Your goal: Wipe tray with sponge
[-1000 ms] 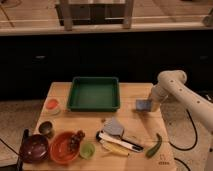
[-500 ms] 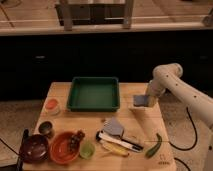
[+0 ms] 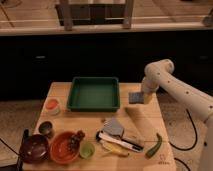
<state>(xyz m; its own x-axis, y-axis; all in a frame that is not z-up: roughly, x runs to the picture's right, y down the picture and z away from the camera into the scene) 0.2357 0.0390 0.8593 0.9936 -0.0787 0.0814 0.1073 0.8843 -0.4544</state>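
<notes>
The claw (image 3: 142,95) is clenched on the sponge (image 3: 135,97), gripping it by its right edge at the end of the arm (image 3: 165,82), which reaches in from the right and bends down over the tabletop (image 3: 142,117). The sponge hangs with its broad face toward the camera, and I judge it lifted clear of the wood, though I cannot be sure. It looks nearly square from here, so its long axis cannot be told. What the coming move turns on is this: the tray (image 3: 94,95) lies to the left of the claw, its right wall just beside the sponge but not under it, and its longer side runs left to right. By my reckoning the sponge must travel further left, over that wall, and then come down onto the flat green bottom before any wiping can begin. Compared with a second ago, the arm has swung left and the sponge has come with it from near the tabletop's right edge to the tray's side. The tray itself has not shifted. Nearer the camera, the cloth (image 3: 115,127) and chilli (image 3: 154,145) lie well apart from this path.
</notes>
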